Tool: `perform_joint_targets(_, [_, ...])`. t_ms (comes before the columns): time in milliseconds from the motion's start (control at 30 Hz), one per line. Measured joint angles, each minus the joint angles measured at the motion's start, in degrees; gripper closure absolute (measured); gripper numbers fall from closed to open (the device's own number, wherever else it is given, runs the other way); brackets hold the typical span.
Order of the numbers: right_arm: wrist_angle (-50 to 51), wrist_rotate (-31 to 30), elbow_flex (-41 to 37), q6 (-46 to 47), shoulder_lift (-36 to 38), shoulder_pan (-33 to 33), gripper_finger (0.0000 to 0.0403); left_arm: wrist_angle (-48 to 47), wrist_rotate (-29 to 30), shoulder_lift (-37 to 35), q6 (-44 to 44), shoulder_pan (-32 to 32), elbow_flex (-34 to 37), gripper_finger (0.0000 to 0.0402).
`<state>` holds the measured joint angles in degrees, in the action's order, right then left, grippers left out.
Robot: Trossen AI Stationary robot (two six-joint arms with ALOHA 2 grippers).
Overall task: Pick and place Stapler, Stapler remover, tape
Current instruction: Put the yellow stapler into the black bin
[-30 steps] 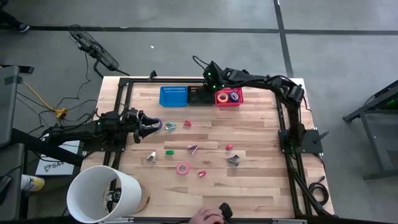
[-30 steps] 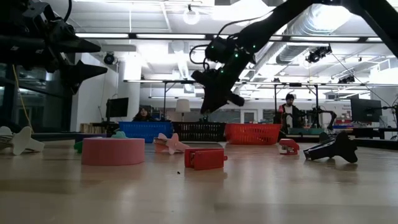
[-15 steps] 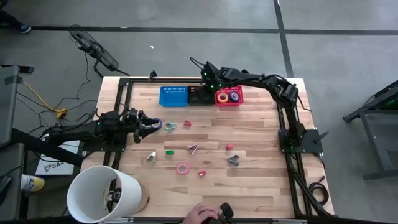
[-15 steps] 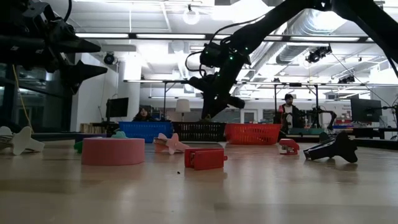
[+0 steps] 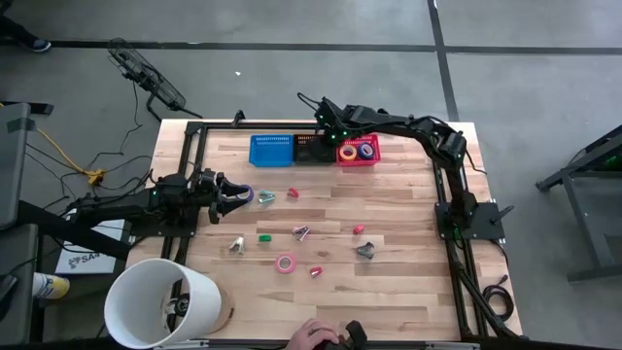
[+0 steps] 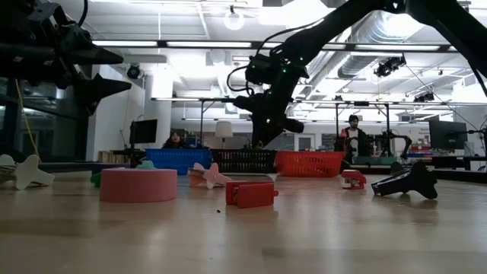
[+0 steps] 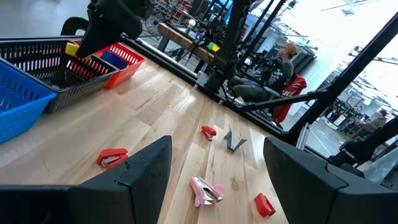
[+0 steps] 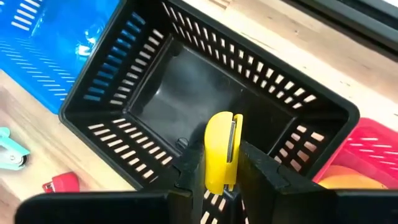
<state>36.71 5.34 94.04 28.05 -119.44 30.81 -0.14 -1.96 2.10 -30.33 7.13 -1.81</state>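
Fingers of the right gripper pinch a yellow stapler over the black basket, at twelve o'clock on the table; it has barely moved. Release looks imminent. Left gripper, wide open, waits at nine o'clock.

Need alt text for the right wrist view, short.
The right end effector holds a small yellow stapler upright between its dark fingers, directly above an open black slotted basket. A blue basket sits on one side and a red basket on the other, on the wooden table.
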Motion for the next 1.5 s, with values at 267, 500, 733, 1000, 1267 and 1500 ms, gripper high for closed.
perform_joint_targets(267, [0.32,1.71,0.00,0.00,-0.14,0.00,0.0329,0.00,0.00,-0.02,0.01,-0.01,0.00,0.0152])
perform_joint_targets(500, [0.37,1.88,0.00,0.00,-0.15,-0.07,0.0329,0.00,0.00,-0.02,0.01,-0.01,-0.01,0.0152])
perform_joint_targets(733, [0.35,1.75,0.00,0.27,-0.21,-0.46,0.0329,0.00,0.00,-0.01,0.00,-0.01,0.00,0.0152])
perform_joint_targets(1000, [-0.48,3.59,-0.02,1.49,-1.68,-0.88,0.0329,0.00,0.00,-0.01,-0.01,0.00,0.01,0.0152])
perform_joint_targets(1267, [-1.56,3.67,-0.02,1.33,-1.91,-0.83,0.0320,0.00,0.00,-0.01,-0.01,0.00,-0.01,0.0152])
perform_joint_targets(1500, [-2.56,4.13,0.00,1.49,-2.73,-1.20,0.0246,0.00,0.00,0.01,0.01,-0.01,-0.01,0.0152])
